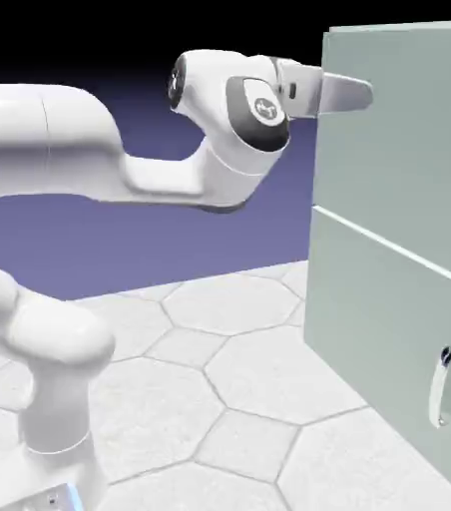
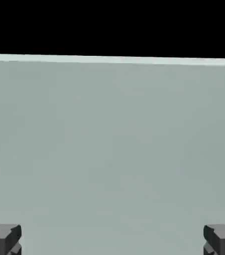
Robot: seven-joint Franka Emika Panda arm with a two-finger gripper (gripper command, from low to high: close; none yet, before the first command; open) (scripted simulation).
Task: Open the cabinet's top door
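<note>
Had the tool (image 2: 112,240) open, blocky grey tips wide apart. Faced the smooth, flat grey-green top door (image 1: 399,150), closed, on the right of the scene. Showed a curved silver lower handle (image 1: 438,391) and pale, angular floor tiles (image 1: 150,424).

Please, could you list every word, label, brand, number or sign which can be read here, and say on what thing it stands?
No text can be read.
Arm: a small mark on the dark round part near the wrist, too small to read.
Cabinet: no lettering shows.
</note>
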